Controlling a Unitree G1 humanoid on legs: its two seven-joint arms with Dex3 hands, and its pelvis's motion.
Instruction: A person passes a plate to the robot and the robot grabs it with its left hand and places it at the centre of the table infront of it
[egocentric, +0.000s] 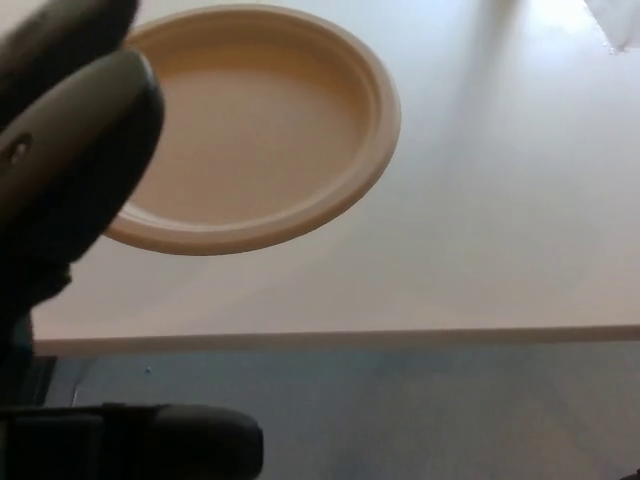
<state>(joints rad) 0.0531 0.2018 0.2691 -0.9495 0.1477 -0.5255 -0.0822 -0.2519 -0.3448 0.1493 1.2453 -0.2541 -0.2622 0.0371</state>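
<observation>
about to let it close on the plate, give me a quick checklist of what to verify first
1. Round beige paper plate in view, held above the pale table: ok.
2. Left robot hand raised to the plate's left edge: ok.
3. Left robot hand's grip on the rim: cannot tell, blurred and too near the camera.
4. Person's hold on the plate: cannot tell, hidden behind the robot hand.
5. Table centre free for placing: ok.

Bare pale table (500, 230) over grey floor (450, 410); kind of place unclear.
</observation>
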